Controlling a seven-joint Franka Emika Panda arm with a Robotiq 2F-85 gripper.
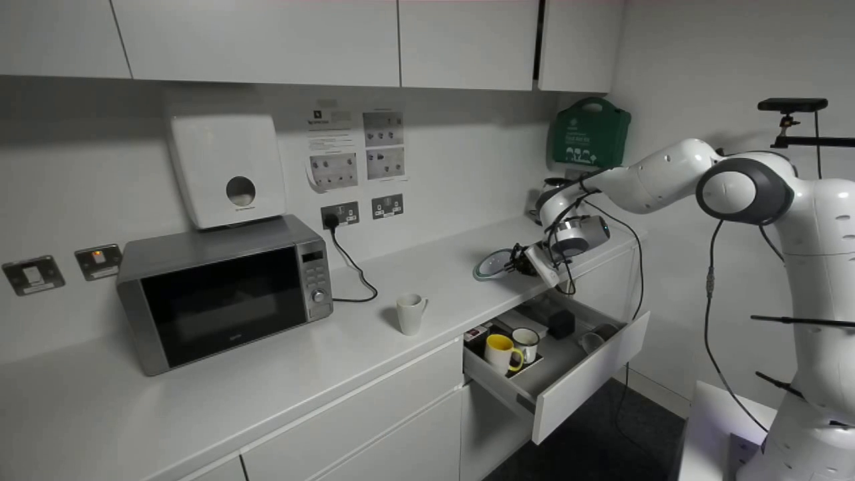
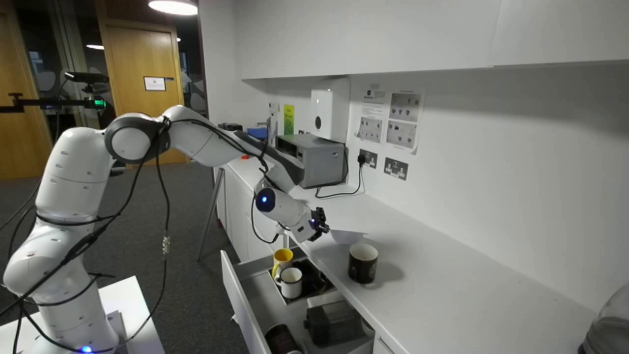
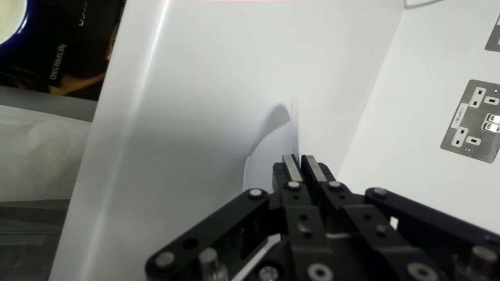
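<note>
White countertop [image 2: 457, 290] runs along a wall [image 2: 501, 167], and the gripper [image 3: 300, 160] hangs low over it. Its jaws stand almost together, with only a thin gap between them, pinching the rim of a white bowl [image 3: 267, 158] that juts out just ahead of the gripper's tips. Whether the bowl's base touches the countertop cannot be told. Near the gripper a dark mug [image 2: 362, 268] stands upright; lower than the gripper, an open drawer [image 1: 591, 377] holds a yellow-lined mug [image 1: 497, 355] and a dark-rimmed white mug [image 1: 526, 349], side by side.
</note>
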